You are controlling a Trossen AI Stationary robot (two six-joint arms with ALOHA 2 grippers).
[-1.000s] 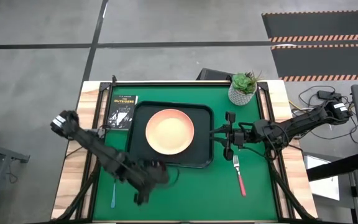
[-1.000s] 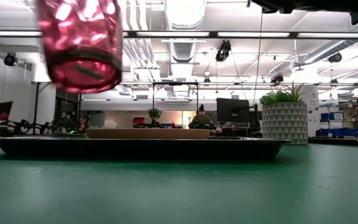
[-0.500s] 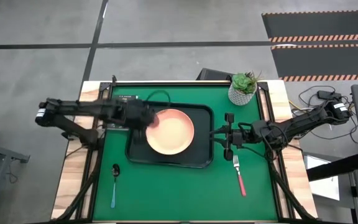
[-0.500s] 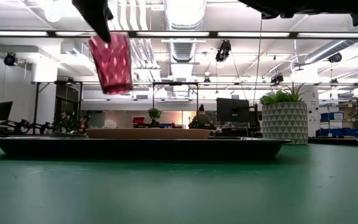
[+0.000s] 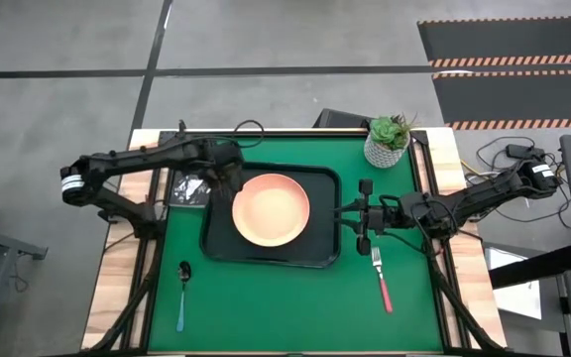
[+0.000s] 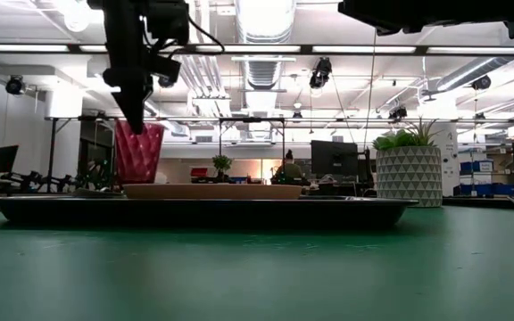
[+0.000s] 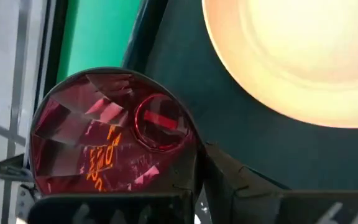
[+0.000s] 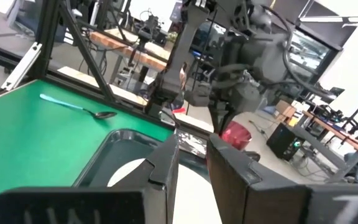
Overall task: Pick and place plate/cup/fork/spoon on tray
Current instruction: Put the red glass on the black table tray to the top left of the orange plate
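The peach-orange plate (image 5: 271,210) lies flat in the black tray (image 5: 320,253). My left gripper (image 5: 224,183) is over the tray's left part, beside the plate, shut on the dark red cup (image 6: 139,153). The cup stands upright, its base hidden behind the plate's rim in the low view. The blue-handled spoon (image 5: 181,295) lies on the green mat near the front left. The pink-handled fork (image 5: 383,283) lies to the right of the tray. My right gripper (image 5: 362,216) is nearly shut and empty at the tray's right rim. My left gripper holds the cup at its rim (image 7: 190,152), coming from above with the fingers pointing down. One finger (image 7: 225,180) shows outside the wall; where the other sits I cannot tell. The cup is upright below the fingers; whether its base rests on the tray is hidden.
A white pot with a green plant (image 5: 387,144) stands at the far right. A small black book (image 5: 188,188) lies left of the tray, partly under my left arm. Open green mat lies in front of the tray.
My left gripper has carried the cup from the table's near left, by the spoon, toward the far edge and over the tray. It has then gone down beside the plate. The cup, tilted and high a second ago, now stands upright and low.
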